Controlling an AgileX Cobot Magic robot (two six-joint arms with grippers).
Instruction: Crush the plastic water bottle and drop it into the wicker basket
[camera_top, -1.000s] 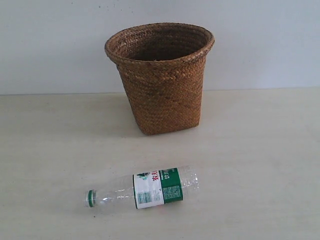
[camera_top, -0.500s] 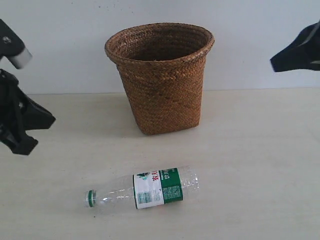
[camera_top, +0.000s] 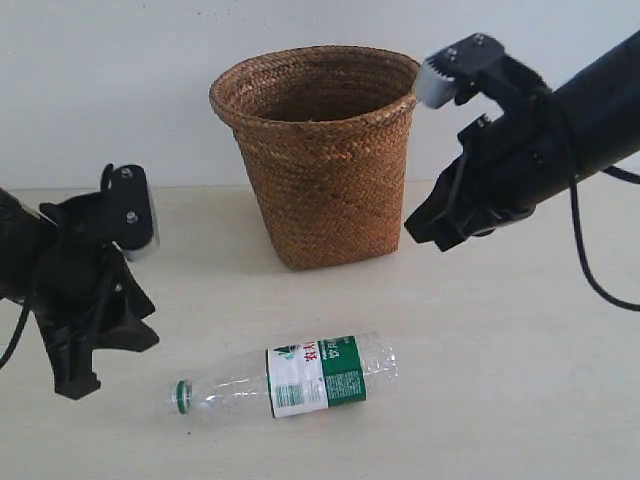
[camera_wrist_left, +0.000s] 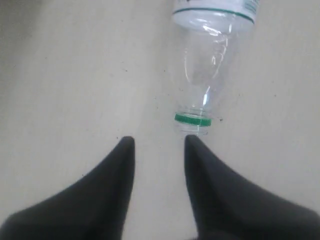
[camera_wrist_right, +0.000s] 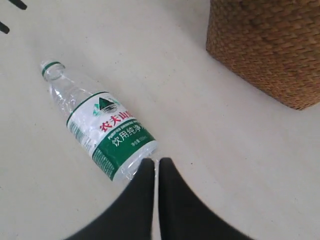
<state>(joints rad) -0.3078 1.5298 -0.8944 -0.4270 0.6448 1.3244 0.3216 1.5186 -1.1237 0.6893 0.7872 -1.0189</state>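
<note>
The plastic water bottle (camera_top: 290, 380) lies on its side on the table, green cap (camera_top: 181, 396) pointing left, uncrushed; it also shows as the bottle (camera_wrist_left: 212, 55) and the bottle (camera_wrist_right: 100, 122) in the wrist views. The wicker basket (camera_top: 322, 160) stands upright behind it. My left gripper (camera_top: 110, 365) hovers left of the cap, open, with nothing between its fingers (camera_wrist_left: 155, 142). My right gripper (camera_top: 425, 235) hangs in the air beside the basket's right wall, above and right of the bottle's base, its fingers almost touching, holding nothing (camera_wrist_right: 156, 161).
The pale table (camera_top: 500, 380) stretches around the bottle, with a white wall behind. The basket wall (camera_wrist_right: 270, 45) stands close to the right arm.
Both arms have come in from the frame edges toward the middle: the left one down toward the bottle's cap, the right one down beside the basket. Bottle and basket have not moved.
</note>
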